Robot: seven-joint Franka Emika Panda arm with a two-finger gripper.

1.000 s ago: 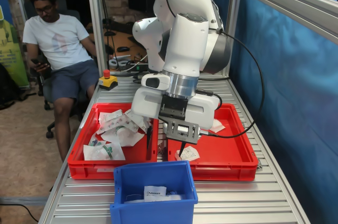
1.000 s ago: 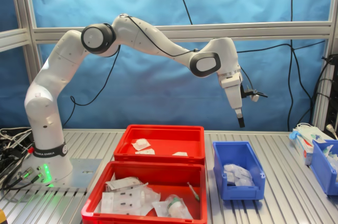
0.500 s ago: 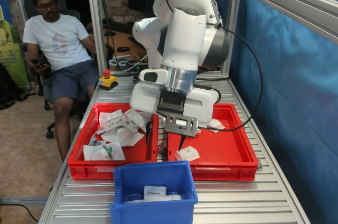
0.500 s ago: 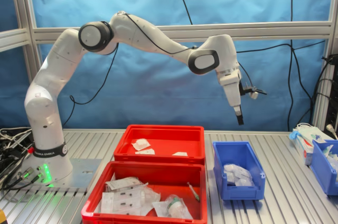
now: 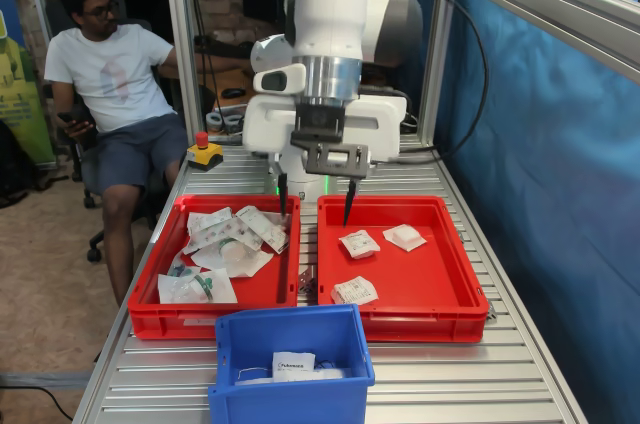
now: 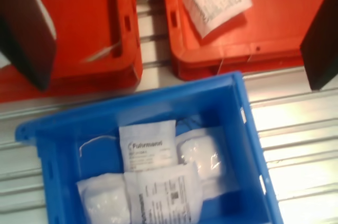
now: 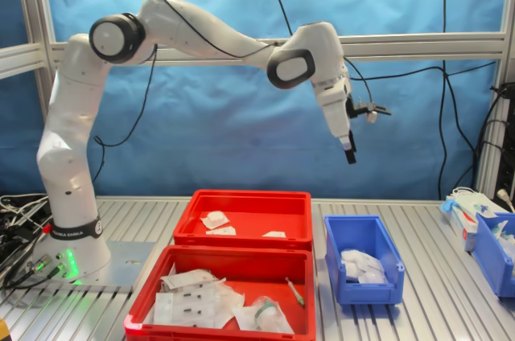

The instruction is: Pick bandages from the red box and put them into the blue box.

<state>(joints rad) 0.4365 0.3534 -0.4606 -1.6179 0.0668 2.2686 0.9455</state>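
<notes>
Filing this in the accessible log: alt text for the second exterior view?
The white arm holds its open, empty hand high above the blue box, which holds several white packets. Beside it sit two red trays: the red box with three bandages and a fuller tray.

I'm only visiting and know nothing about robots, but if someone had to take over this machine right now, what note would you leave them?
Gripper: open, empty, raised high above the boxes; nothing between its fingers.
Red box: three bandages lie in it.
Blue box: several white packets already inside.
Left to do: lower into the red box, pick up a bandage, carry it to the blue box, and repeat for the rest.
</notes>
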